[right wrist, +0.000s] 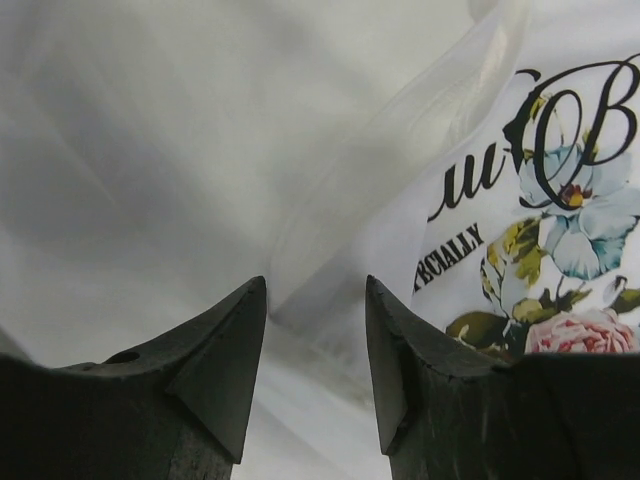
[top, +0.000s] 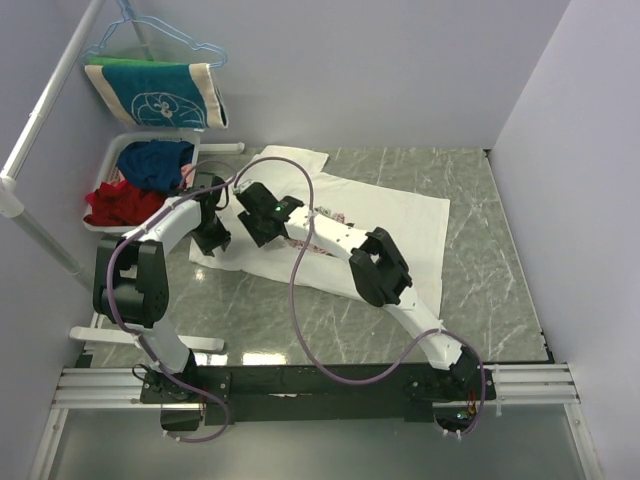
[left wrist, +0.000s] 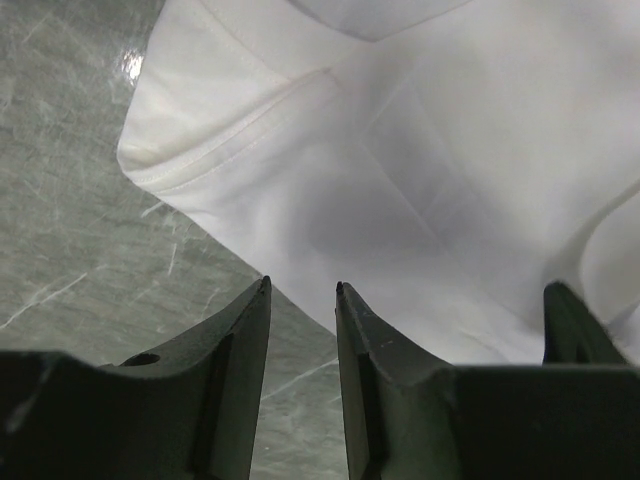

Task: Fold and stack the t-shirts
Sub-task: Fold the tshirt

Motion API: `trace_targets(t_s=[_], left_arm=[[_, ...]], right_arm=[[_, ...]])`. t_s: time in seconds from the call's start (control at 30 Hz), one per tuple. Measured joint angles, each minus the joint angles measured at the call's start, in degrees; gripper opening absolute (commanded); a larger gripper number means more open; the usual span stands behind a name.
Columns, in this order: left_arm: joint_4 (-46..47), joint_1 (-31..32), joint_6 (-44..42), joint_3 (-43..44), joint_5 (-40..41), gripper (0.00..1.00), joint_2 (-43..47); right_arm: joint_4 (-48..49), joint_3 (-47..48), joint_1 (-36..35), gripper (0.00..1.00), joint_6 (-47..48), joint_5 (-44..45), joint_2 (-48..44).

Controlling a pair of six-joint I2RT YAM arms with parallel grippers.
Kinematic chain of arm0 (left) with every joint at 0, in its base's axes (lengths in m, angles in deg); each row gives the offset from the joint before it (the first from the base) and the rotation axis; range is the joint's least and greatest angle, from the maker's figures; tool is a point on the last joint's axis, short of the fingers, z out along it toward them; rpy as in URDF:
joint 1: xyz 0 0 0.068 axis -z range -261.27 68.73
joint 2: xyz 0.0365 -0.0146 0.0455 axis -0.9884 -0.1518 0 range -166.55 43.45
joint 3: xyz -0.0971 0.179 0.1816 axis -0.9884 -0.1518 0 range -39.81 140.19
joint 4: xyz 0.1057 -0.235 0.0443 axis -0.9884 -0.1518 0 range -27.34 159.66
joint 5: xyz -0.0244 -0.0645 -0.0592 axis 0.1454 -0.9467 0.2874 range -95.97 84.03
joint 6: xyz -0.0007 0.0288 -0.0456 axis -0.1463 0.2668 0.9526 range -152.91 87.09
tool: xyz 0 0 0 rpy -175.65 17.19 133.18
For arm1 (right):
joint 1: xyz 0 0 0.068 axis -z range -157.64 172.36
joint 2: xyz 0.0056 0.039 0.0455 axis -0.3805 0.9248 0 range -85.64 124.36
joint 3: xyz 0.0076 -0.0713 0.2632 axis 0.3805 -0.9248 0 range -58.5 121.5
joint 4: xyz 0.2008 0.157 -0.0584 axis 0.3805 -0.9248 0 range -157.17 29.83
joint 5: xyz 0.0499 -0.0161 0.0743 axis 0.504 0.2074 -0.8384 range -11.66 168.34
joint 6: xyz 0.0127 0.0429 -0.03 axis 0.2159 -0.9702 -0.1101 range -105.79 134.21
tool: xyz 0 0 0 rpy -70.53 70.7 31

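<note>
On the marble table [top: 500,300], the cream flower-print t-shirt [top: 410,215] is lying spread. The left gripper [left wrist: 300,287] and right gripper [right wrist: 315,282] are hovering over it, parted and empty. Recommended: pinching edge cloth squarely and deeply.

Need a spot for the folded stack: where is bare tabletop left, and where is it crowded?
Bare marble table: right of the cream-white t-shirt up to the right wall, and the near strip between shirt and base rail. Crowded: the left, where left claw and right claw stand over the shirt beside the clothes bin.
</note>
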State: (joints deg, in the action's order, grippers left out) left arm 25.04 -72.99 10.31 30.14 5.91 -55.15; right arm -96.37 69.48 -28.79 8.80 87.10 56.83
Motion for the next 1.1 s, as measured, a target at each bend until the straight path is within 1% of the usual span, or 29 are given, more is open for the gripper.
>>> trace_targets(t_s=[0.07, 0.17, 0.2, 0.33, 0.53, 0.7, 0.83, 0.9, 1.0, 1.03, 1.07, 1.1], left_arm=[[-0.44, 0.00, -0.31, -0.39, 0.00, 0.38, 0.00], [-0.96, -0.22, -0.63, -0.63, 0.00, 0.38, 0.00], [-0.96, -0.31, -0.70, -0.63, 0.00, 0.38, 0.00], [-0.85, -0.68, -0.76, -0.74, -0.02, 0.38, 0.00], [-0.76, -0.87, -0.70, -2.43, -0.02, 0.37, 0.00], [-0.79, -0.87, -0.52, -3.45, 0.00, 0.33, -0.44], [-0.76, -0.87, -0.52, -4.17, 0.02, 0.32, -1.57], [-0.85, -0.87, -0.55, -4.39, 0.07, 0.31, -2.19], [-0.90, -0.87, -0.55, -4.52, 0.07, 0.30, -3.08], [-0.90, -0.87, -0.55, -4.52, 0.07, 0.30, -3.28], [-0.90, -0.87, -0.55, -4.52, 0.07, 0.30, -3.41], [-0.92, -0.87, -0.57, -4.52, 0.07, 0.30, -3.48]], right_arm=[[0.26, 0.70, 0.07, 0.49, 0.17, 0.37, 1.40], [0.20, 0.70, 0.20, 0.38, 0.37, 1.14, 2.34], [0.15, 0.70, 0.26, 0.32, 0.39, 1.46, 2.38], [0.68, 0.90, 0.59, 0.26, 0.20, 3.63, 2.36], [1.11, 0.87, 1.44, 0.25, -0.50, 6.75, 2.36], [1.20, 0.83, 2.73, 0.24, -0.90, 8.85, 2.34], [1.75, 0.20, 4.20, 0.20, -0.96, 10.16, 2.25], [1.79, 0.17, 5.25, 0.16, -1.16, 10.29, 2.25], [1.97, 0.20, 7.02, 0.15, -1.62, 10.34, 2.25], [1.92, 0.20, 7.85, 0.16, -1.81, 10.34, 2.25], [1.92, 0.20, 8.41, 0.23, -1.99, 10.36, 2.25], [1.92, 0.24, 9.14, 0.27, -2.25, 10.40, 2.25]])
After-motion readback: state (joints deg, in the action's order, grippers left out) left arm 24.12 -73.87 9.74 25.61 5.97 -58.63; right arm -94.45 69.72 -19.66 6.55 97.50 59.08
